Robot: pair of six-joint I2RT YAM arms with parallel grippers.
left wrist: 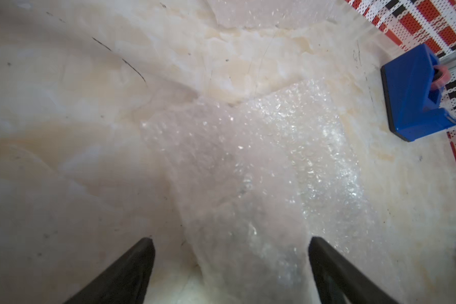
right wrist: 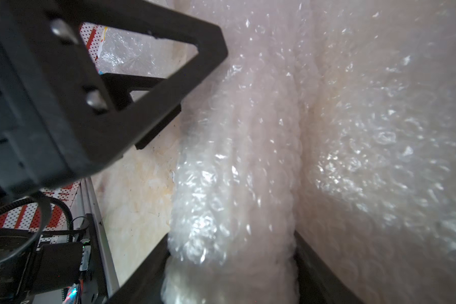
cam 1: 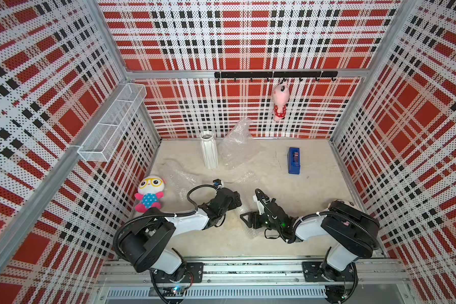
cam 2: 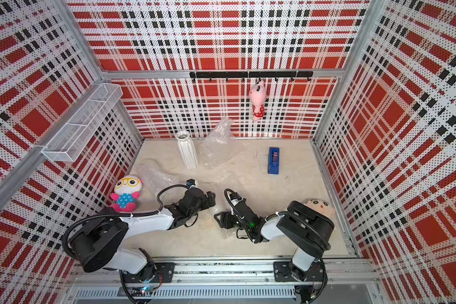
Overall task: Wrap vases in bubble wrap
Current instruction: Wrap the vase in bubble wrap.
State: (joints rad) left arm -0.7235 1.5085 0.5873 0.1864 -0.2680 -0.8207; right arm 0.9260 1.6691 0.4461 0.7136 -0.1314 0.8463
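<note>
Now, left claw [left wrist: 231,239] first: its two black fingers [left wrist: 129,276] are spread wide, low over the marble-look table [left wrist: 63,131]. A strip of bubble wrap [left wrist: 248,171] runs straight out ahead between them. Whether it brushes either finger, I cannot tell. Beyond that claw, well apart, the blue tape dispenser [left wrist: 419,97] sits close to the plaid wall [left wrist: 432,26].

Over to the right claw [right wrist: 231,237], and this one has a grip: it is pinching a bubble-wrap roll [right wrist: 234,158], one finger pressed against each flank, with the roll stretching away ahead of it. What is inside that roll I cannot tell. More wrap billows up right beside it, and the left claw's triangular finger [right wrist: 50,118] looms near the roll's far end.

In both top views the two claws sit close together over the front middle of the table. The tall white ribbed vase [cam 1: 209,152] [cam 2: 187,151] stands upright and unwrapped, well beyond the left claw, near the back wall. A crumpled bubble wrap sheet [cam 1: 236,142] sits just beside that vase, its top corner rising against the wall.
</note>
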